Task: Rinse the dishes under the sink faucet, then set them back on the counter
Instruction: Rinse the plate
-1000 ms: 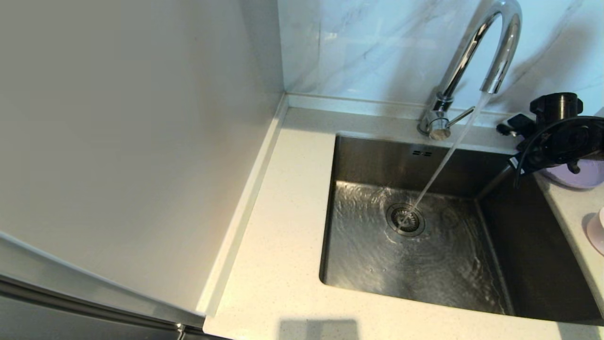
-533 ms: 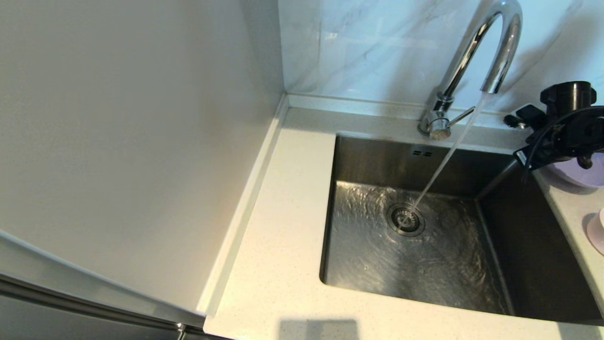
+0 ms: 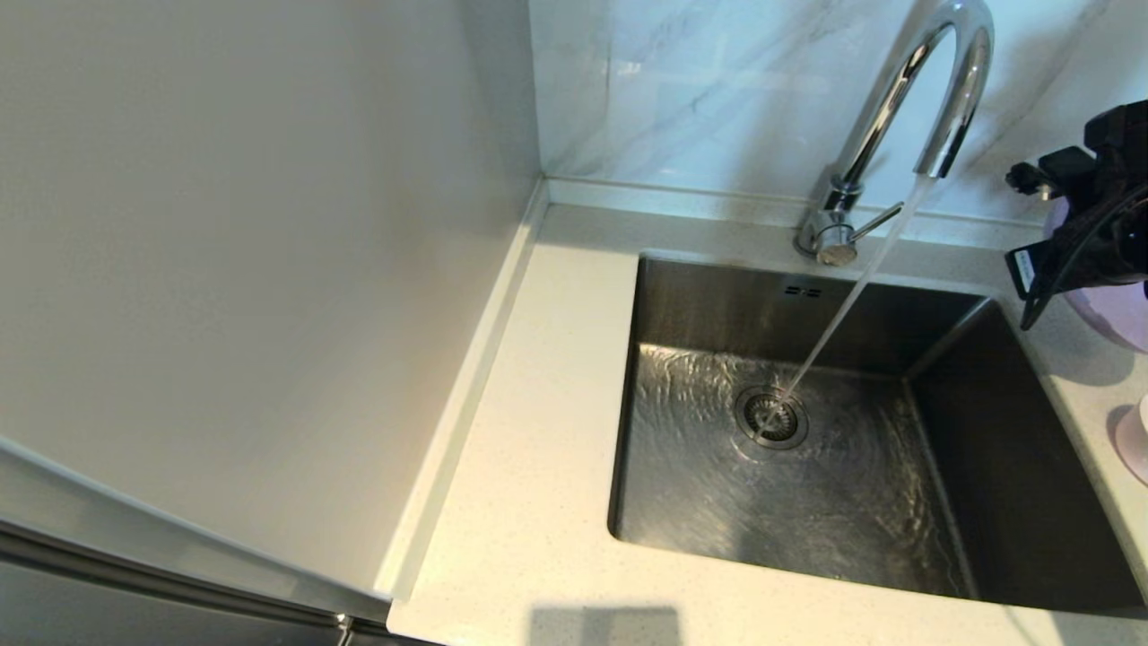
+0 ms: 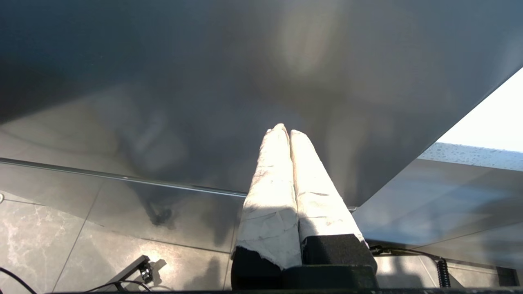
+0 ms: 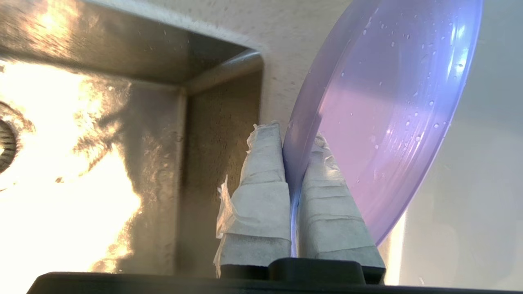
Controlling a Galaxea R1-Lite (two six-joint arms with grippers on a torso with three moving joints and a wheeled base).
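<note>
Right gripper (image 5: 291,171) pinching the rim of the lilac plate (image 5: 384,114), one taped finger on each face; droplets bead the plate's inner surface. In the head view the right gripper (image 3: 1090,229) now sits higher and farther toward the right edge than a second ago, and the plate (image 3: 1112,309), which then lay close to the counter (image 3: 538,431) beside the sink (image 3: 807,484), now hangs tilted on edge beneath the gripper. Whether its lower rim has fully cleared the counter cannot be told, since the frame edge cuts it off. The faucet (image 3: 906,99) runs a steady stream onto the drain (image 3: 769,417), and nothing stands under it. The lift probably marks the start of this plate's carry toward the stream, so rinsing is judged not yet begun. A second, pink dish (image 3: 1132,440) waits on the counter nearer the robot. Left gripper (image 4: 289,134) parked away from the sink, fingers pressed together, holding nothing.
</note>
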